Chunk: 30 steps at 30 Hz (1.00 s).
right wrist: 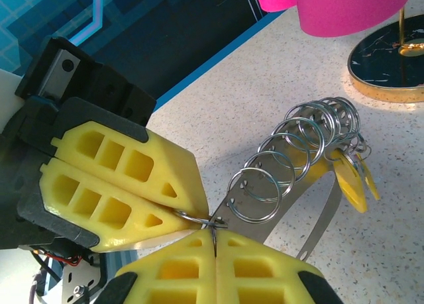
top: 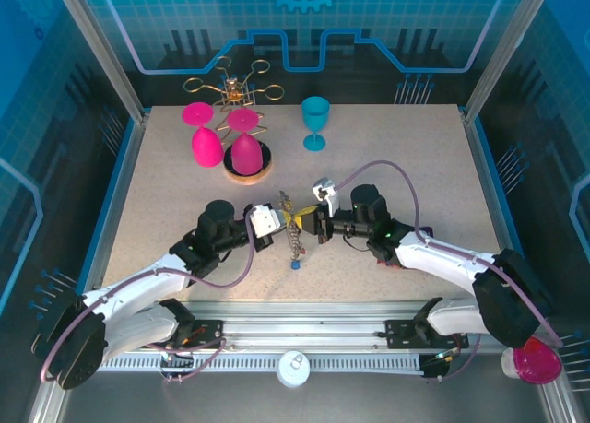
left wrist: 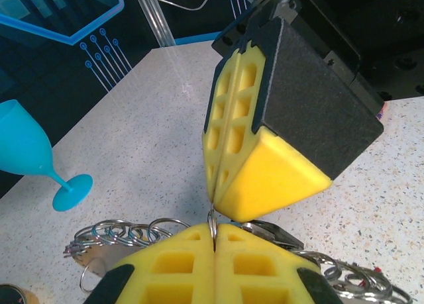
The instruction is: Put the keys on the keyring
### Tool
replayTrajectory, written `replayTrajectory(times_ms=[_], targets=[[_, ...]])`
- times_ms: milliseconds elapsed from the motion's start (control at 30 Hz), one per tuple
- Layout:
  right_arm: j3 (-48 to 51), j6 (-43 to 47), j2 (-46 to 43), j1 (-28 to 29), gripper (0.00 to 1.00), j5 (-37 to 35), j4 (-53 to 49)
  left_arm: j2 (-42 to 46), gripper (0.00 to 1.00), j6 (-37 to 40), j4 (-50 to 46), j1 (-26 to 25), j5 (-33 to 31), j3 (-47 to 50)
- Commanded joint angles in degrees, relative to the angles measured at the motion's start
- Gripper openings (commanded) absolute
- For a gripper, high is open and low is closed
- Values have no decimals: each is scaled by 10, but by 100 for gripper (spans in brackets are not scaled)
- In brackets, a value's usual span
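Progress is hard to score, but we judge it partway. The keyring (right wrist: 323, 218), a strap carrying a row of silvery rings, hangs above the table (top: 406, 174) at the tips of the right gripper (right wrist: 215, 236), and yellow tags (right wrist: 351, 185) already hang at its far end. What looks like a blue key (top: 293, 265) hangs at the near end of the keyring (others may be hidden among the rings). Both tools are clenched, tip to tip. Between them sits a small split ring (right wrist: 197, 217): the left gripper (right wrist: 195, 208) pinches it flat between its pads, and the right gripper nips its near edge. Whether that ring belongs to a key or to the strap, we cannot tell.
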<state>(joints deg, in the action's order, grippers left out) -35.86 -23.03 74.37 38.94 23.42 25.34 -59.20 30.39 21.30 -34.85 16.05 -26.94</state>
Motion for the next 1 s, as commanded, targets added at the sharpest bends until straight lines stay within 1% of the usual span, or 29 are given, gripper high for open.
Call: replayTrajectory(times_ms=[0,233,433,533,633,833,900,967], targets=[[5,-9,-10,-11,0,-62,27,1,0,12,22,-8,26,-6],[-1,-20,-9,-11,0,-89,10,1,0,12,23,-8,31,-6],[-6,-26,3,-8,0,-76,16,0,0,9,29,-8,31,-7],[-1,-30,2,-7,0,-68,27,-2,0,6,31,-8,17,-7],[11,-16,-14,-7,0,-65,27,-1,0,-3,36,-9,1,-7],[28,4,-28,-7,0,-16,34,-5,0,-39,47,-8,-12,-7],[33,9,-34,-8,0,-11,29,-7,0,-63,46,-8,-24,-8],[36,18,-44,-9,0,-16,12,-10,0,-105,39,-9,-43,-10]])
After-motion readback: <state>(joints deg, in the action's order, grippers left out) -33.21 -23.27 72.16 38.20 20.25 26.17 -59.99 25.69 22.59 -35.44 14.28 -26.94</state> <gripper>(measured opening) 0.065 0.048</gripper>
